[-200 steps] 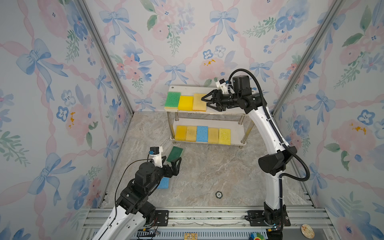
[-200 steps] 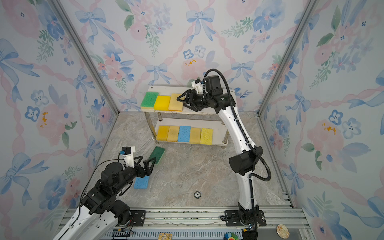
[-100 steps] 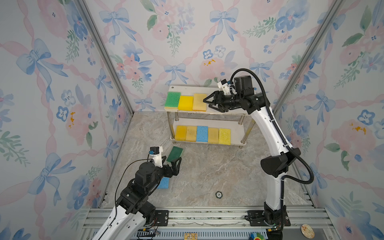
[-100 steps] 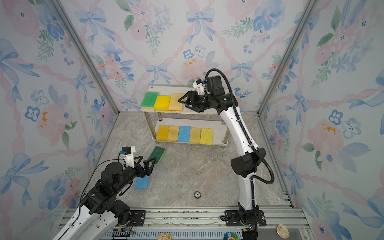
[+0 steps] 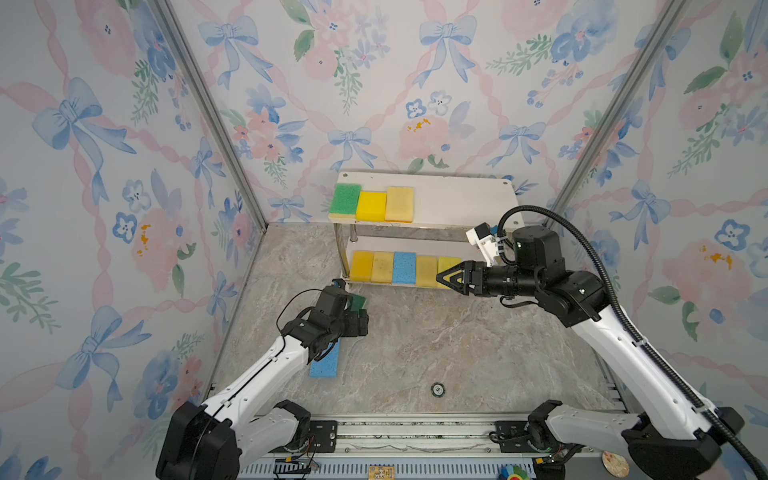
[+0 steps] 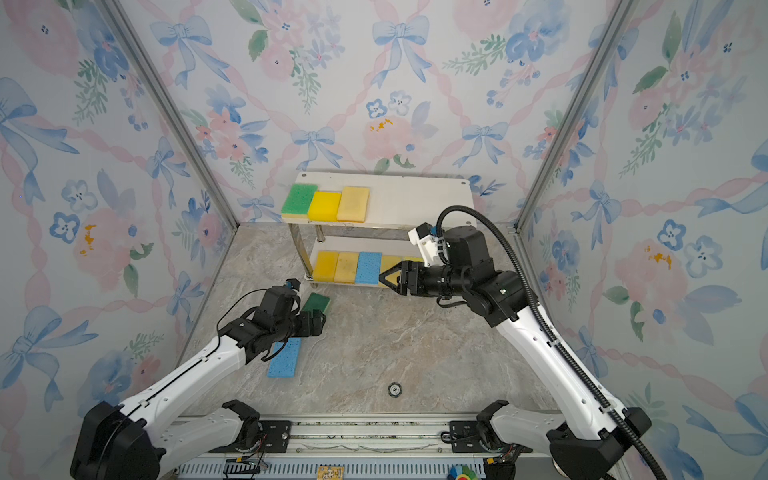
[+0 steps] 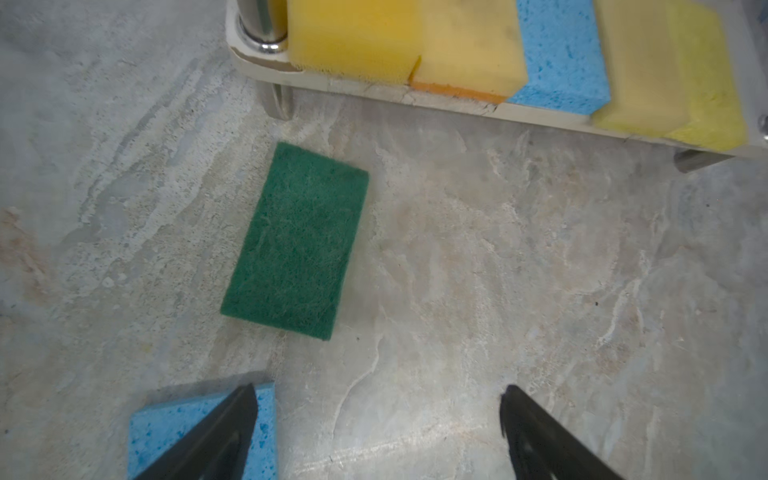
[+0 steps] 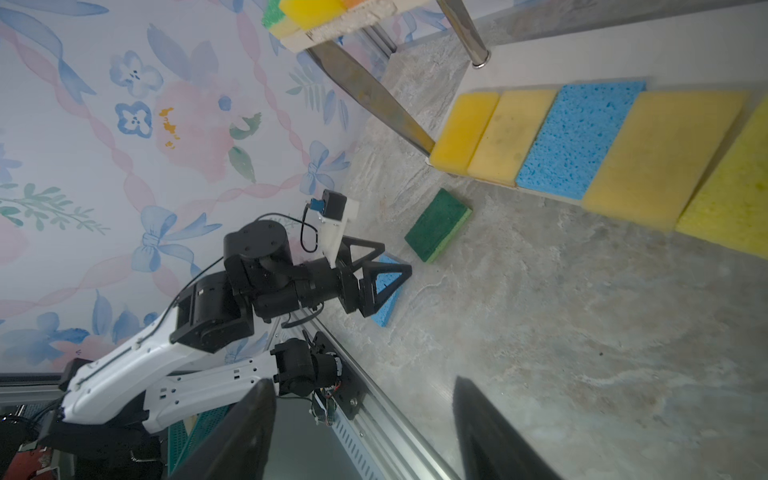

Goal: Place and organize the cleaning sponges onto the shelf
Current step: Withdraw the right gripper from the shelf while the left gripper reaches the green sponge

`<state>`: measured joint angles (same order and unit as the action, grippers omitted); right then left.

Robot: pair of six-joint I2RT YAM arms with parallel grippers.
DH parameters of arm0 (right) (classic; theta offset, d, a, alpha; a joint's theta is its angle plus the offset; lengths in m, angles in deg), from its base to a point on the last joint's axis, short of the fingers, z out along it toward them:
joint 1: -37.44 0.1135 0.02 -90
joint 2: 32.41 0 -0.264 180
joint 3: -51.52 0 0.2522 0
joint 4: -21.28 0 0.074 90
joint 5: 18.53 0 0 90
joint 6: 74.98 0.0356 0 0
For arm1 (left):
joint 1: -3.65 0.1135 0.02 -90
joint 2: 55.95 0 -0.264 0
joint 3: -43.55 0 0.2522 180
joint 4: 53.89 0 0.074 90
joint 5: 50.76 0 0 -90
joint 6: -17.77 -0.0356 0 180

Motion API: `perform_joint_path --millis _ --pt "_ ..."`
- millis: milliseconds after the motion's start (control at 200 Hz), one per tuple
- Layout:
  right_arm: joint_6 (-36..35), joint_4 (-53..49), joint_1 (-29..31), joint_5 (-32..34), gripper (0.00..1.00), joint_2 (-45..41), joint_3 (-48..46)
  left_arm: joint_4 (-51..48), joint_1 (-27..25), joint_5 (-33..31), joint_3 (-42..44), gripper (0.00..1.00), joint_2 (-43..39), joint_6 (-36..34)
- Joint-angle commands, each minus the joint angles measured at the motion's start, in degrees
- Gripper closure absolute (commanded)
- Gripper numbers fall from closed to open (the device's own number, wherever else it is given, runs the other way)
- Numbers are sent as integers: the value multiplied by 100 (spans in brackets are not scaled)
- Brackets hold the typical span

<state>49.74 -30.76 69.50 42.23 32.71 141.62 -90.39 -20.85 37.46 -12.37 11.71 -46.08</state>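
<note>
Left gripper spread, empty, on the nearer arm. Green sponge lies flat just beyond it at 12 o'clock in a top view, long axis 1-to-7 o'clock.

My desk: grey marbled top. Small round black-and-white disc lies near its front edge. Floral bow-patterned walls on three sides; metal rail along the front.

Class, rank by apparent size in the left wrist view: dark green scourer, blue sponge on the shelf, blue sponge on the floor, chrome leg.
1. dark green scourer
2. blue sponge on the shelf and blue sponge on the floor: both cropped, alike, unranked
3. chrome leg
</note>
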Motion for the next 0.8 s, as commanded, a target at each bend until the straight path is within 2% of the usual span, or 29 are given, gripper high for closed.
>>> perform_joint_path --millis 0,200,380,600,795 --pt "70 452 85 195 29 -458 -708 -153 264 146 -478 13 731 -582" --pt "70 200 162 350 27 -1185 -1476 -161 840 160 -1098 21 1893 -1040" --pt "70 78 159 553 26 -1466 -1706 -152 948 204 -1310 32 2696 -1308" --pt "298 177 194 576 25 -1376 -1714 -143 955 178 -1341 38 3066 -1444" --pt "359 312 280 642 25 -1186 -1649 -116 964 266 -1263 51 3152 -1465"
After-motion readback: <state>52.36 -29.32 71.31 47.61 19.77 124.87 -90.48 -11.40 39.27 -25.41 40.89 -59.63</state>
